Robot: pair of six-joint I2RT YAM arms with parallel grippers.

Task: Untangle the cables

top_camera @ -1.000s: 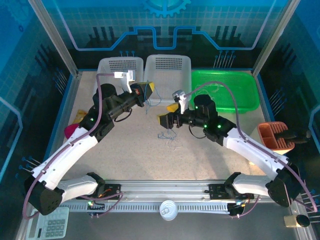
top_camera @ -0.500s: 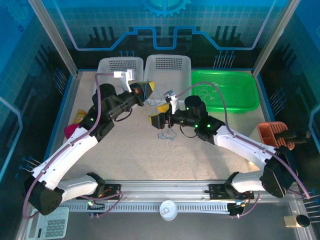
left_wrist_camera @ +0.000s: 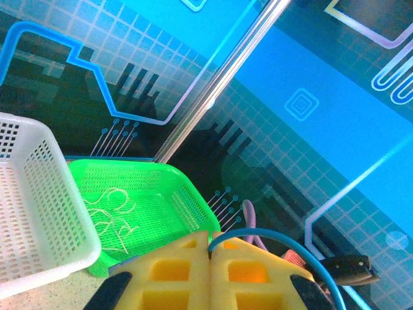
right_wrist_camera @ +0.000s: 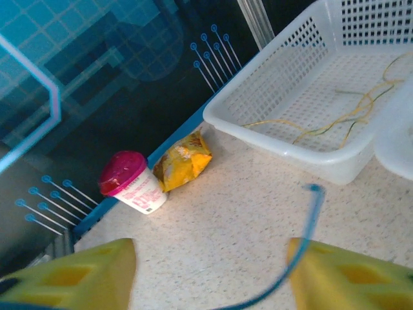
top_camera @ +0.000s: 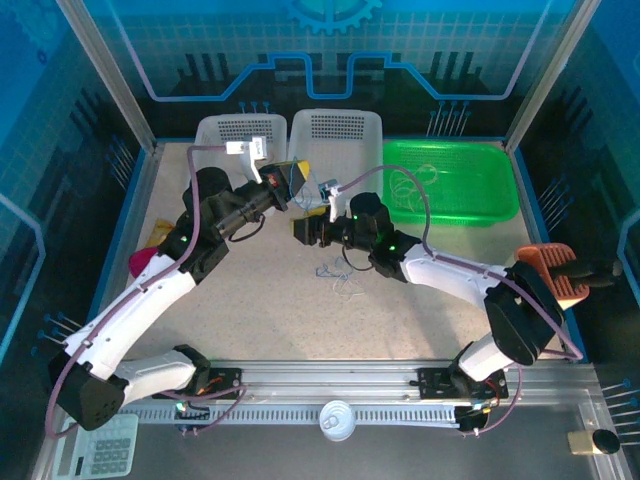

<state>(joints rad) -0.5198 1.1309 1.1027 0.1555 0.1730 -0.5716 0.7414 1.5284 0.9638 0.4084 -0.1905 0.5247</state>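
Left claw (left_wrist_camera: 210,248) is pressed tight together, pinching the blue cable (left_wrist_camera: 284,240) right at its tips. The strand arcs out of the pinch and off to that claw's right. Right claw (right_wrist_camera: 211,258) is spread wide, nothing gripped. The same blue strand hangs through its gap, but way over by one finger instead of in the middle. Seen from above, the two claws sit really near each other.

Just under the right claw, a bit toward the arm bases, a loose clump of cables (top_camera: 336,274) lies on the tabletop (top_camera: 250,300), blue and pale strands mixed. Can't tell from here how knotted it is. Out past the right claw's fingers there's a white basket (right_wrist_camera: 271,139) with yellowish cables (right_wrist_camera: 352,116) lying in it. Beyond the left claw is a green basket (left_wrist_camera: 187,200) with white cables (left_wrist_camera: 113,213) curled on its floor. Further off past the right claw, a pink-lidded cup (right_wrist_camera: 132,187) and a yellow snack bag (right_wrist_camera: 184,161) sit by the wall, not part of this.

What I'd worry about:
- The strand is super thin and off-centre in the right claw, so if it clamps now the wire could skate off the pad edge and it grabs air.
- If the blue one runs down into that clump, pulling the claws apart could cinch the knot or drag the whole mess along.
- With the claws this near each other, a sloppy move could also knock the fingers together and pop the cable out of the left pinch.
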